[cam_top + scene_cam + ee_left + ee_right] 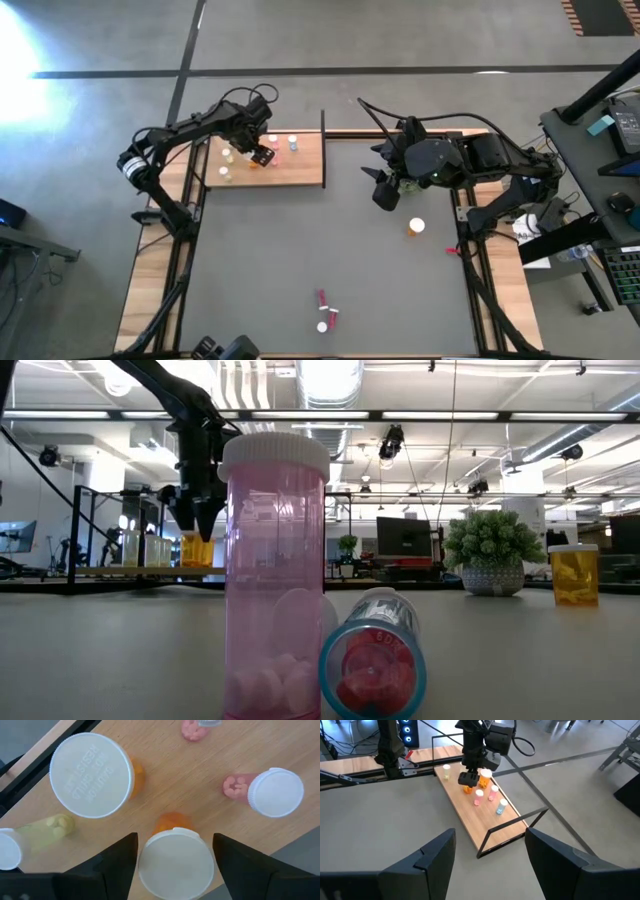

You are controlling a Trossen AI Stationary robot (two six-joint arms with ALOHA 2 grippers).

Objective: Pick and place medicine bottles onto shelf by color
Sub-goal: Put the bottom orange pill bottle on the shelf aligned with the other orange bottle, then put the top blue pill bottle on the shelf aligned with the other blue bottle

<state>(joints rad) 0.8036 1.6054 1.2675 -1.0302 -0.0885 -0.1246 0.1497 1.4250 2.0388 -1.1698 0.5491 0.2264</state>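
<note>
1. The shelf (pixel 300 172), a light-wood board, is seen at the far edge of the grey mat (pixel 300 250), with a thin black post (pixel 323 148) along its end nearest the mat's middle.
2. An orange bottle (pixel 175 857) stands on the shelf between the fingers (pixel 117 862) of the left gripper (pixel 262 157); the jaws are spread, with a gap on each side of the cap, so nothing is gripped.
3. A second orange bottle (pixel 92 775) stands just beside it, two pink bottles (pixel 267 792) stand toward the post end, and a yellowish bottle (pixel 30 837) stands toward the other end.
4. Bare wood is left along the shelf's mat-side edge.
5. The right gripper (pixel 381 187) is held open over the mat, beyond the post end of the shelf, well apart from it.
6. An orange bottle (pixel 416 227) stands on the mat near the right gripper.
7. Three bottles (pixel 326 311) are found at the mat's near edge, a pink one upright, two reddish ones lying on their sides, far from the shelf across open mat.
</note>
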